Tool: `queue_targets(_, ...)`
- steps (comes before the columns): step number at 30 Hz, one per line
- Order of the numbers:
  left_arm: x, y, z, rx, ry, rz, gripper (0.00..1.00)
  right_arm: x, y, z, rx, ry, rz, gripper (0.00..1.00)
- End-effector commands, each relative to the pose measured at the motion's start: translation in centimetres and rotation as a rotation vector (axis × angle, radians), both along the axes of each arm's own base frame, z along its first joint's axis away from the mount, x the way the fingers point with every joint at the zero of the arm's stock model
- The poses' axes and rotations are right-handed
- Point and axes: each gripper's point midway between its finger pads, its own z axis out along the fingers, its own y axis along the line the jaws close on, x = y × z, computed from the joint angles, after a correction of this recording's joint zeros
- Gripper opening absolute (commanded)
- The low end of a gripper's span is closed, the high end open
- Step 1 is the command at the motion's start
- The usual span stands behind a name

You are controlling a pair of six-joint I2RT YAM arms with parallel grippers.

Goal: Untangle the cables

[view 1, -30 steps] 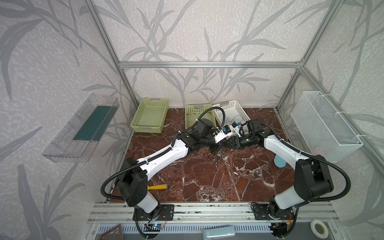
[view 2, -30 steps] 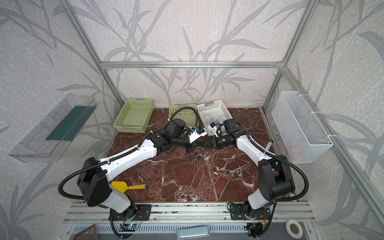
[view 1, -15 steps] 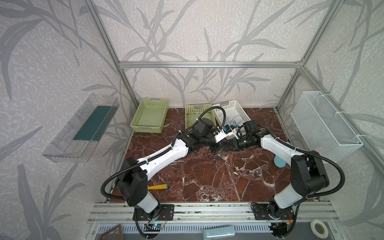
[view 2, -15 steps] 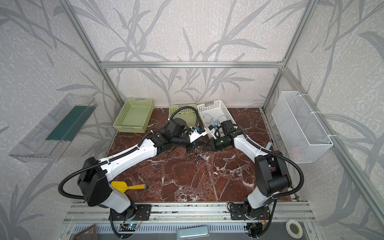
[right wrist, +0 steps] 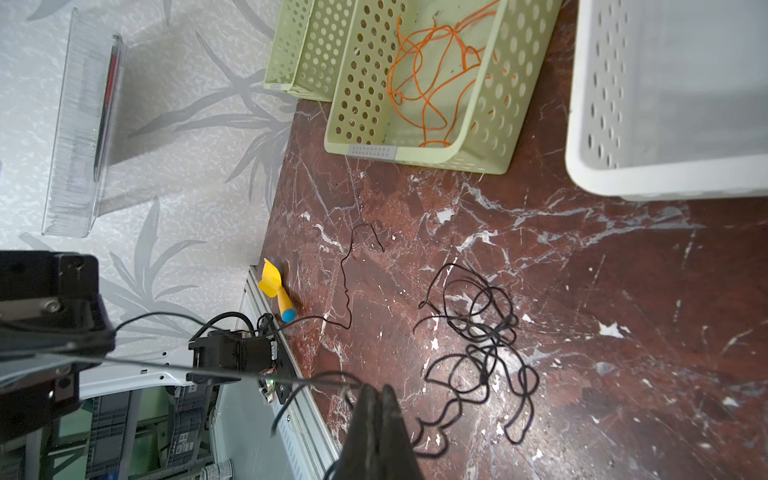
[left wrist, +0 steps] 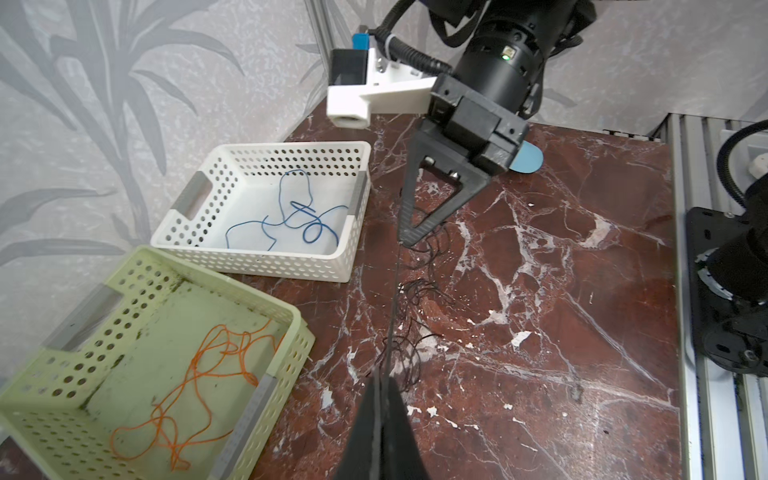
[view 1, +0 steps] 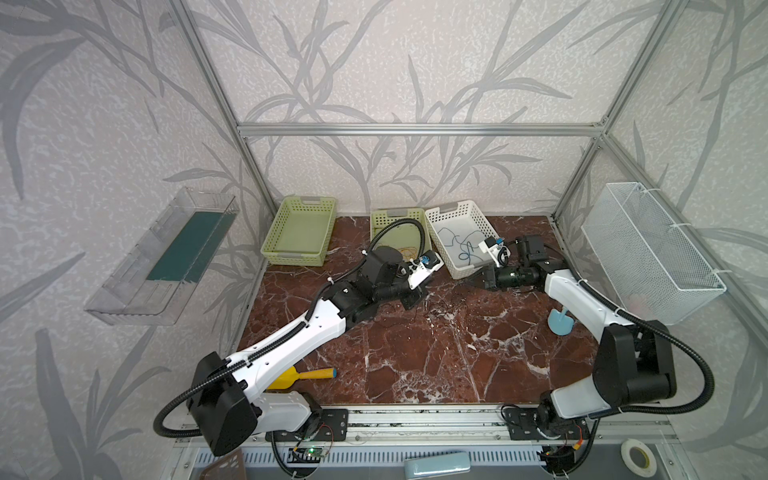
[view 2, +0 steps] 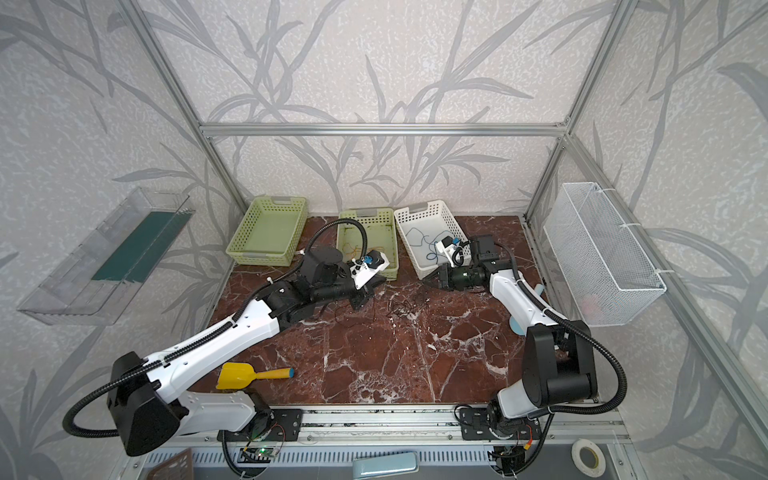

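A tangle of dark cables (view 1: 440,309) (right wrist: 478,340) lies on the marble table between my two grippers. In the left wrist view my left gripper (left wrist: 382,376) is shut on a dark strand that runs taut to the tip of my right gripper (left wrist: 406,243). The right wrist view shows the right gripper (right wrist: 376,388) shut on that same strand, which stretches away to the left gripper (right wrist: 99,345). In both top views the grippers (view 1: 411,303) (view 1: 467,282) face each other well above the table. A blue cable (left wrist: 291,216) lies in the white basket (left wrist: 257,147). An orange cable (left wrist: 199,374) lies in the green basket (left wrist: 291,328).
An empty green basket (view 1: 299,232) stands at the back left. A yellow scoop (view 1: 299,376) lies near the front left, a blue scoop (view 1: 561,322) by the right arm. A wire mesh basket (view 1: 648,249) hangs on the right wall, a clear shelf (view 1: 166,257) on the left wall.
The right gripper's jaws have closed on the dark strand. The two grippers have drawn slightly apart, and the strand now stretches between them.
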Motion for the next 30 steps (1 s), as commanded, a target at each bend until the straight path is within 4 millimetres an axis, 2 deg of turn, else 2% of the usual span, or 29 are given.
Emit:
queue_targets(1,1.3,3.7,7.0,-0.141,-0.160,0.127,0.00,1.0,-6.0,-4.3,-0.220,0.072,-0.185,0.00)
queue_targets(6,2.4,7.0,7.3,-0.169,-0.149,0.222,0.00,1.2,-8.1,-4.4,-0.263,0.061,-0.240,0.00)
queue_targets(11,3.2,8.4,6.3,-0.164,-0.124,0.275,0.00,1.2,-8.3,-4.2,-0.285,0.038,-0.227,0.00)
queue_targets(15,3.8,8.0,4.6,-0.171,-0.067,0.269,0.00,1.0,-6.8,-2.8,-0.211,-0.029,-0.179,0.00)
queue_targets(18,4.7,7.6,1.4,-0.145,0.003,0.289,0.00,0.4,-5.8,-3.3,-0.250,-0.034,-0.123,0.00)
queue_targets(22,5.3,7.1,-3.4,-0.115,0.104,0.302,0.00,-1.0,-3.2,-3.7,-0.279,-0.070,0.001,0.00)
queue_targets(24,5.5,7.1,-5.0,-0.117,0.130,0.315,0.00,-1.6,-2.2,-4.4,-0.299,-0.065,0.037,0.00)
queue_targets(26,5.7,7.1,-5.9,-0.122,0.145,0.325,0.00,-1.9,-1.5,-5.5,-0.308,-0.035,0.063,0.00)
queue_targets(30,5.8,7.1,-4.7,-0.142,0.118,0.327,0.00,-2.5,-0.3,-8.0,-0.338,0.018,0.116,0.03)
